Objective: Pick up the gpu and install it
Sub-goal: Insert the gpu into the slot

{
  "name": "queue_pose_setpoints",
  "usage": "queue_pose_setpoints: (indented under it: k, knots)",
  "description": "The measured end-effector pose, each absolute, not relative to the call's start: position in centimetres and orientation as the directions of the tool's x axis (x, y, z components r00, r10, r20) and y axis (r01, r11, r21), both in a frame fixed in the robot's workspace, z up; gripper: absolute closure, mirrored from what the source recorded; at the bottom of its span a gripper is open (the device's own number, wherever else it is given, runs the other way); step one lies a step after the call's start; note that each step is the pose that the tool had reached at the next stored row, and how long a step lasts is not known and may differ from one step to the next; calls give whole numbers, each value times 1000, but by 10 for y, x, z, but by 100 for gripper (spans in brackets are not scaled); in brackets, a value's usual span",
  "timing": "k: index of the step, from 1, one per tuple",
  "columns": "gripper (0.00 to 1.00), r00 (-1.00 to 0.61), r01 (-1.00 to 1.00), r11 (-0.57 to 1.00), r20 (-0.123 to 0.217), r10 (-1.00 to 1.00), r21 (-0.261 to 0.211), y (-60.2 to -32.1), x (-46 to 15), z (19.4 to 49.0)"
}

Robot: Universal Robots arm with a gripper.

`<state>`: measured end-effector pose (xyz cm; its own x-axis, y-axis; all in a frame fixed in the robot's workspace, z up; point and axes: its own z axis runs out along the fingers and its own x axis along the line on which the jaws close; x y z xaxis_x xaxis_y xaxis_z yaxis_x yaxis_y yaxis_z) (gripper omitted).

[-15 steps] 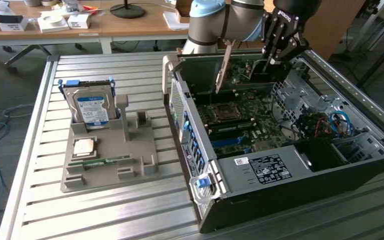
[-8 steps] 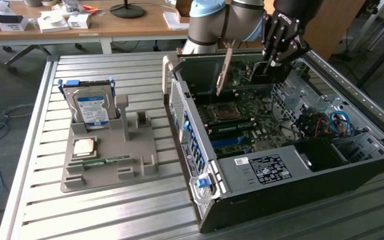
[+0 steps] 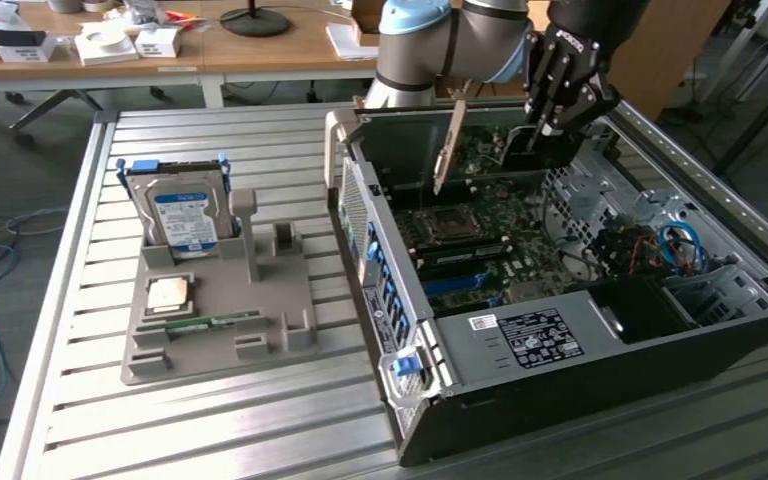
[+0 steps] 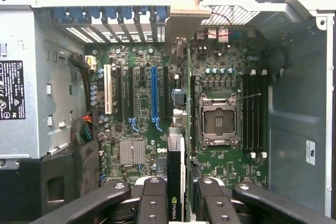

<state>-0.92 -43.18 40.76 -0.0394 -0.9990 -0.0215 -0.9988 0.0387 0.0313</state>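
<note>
Open desktop computer case (image 3: 491, 340) lying on its side on a slatted metal table (image 3: 224, 430). The gripper (image 3: 551, 128) (image 4: 181, 195) is clamped on the gpu (image 3: 452, 140) (image 4: 176, 169), one finger on each face of the card. The card is held upright on edge over the motherboard (image 4: 139, 103), at the rear of the case, its silver bracket toward the rear wall. In the wrist view it lies between the blue expansion slot (image 4: 155, 95) and the CPU socket (image 4: 218, 119); contact with a slot cannot be told. Well apart, towards the exterior view's left, a grey holder tray (image 3: 271, 335) carries the hard drive (image 3: 184, 215), standing upright, and a memory strip (image 3: 197, 322).
</note>
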Motion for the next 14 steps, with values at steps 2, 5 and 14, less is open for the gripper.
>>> queue_pose_setpoints:
  k: [2, 5, 14]
  knots:
    - [73, -39, -999, 39, -22, -999, 31, -432, -9, 408]
    - [73, -39, -999, 38, -27, -999, 31, -432, -9, 404]
    - [73, -39, -999, 38, -30, -999, 32, -433, -9, 388]
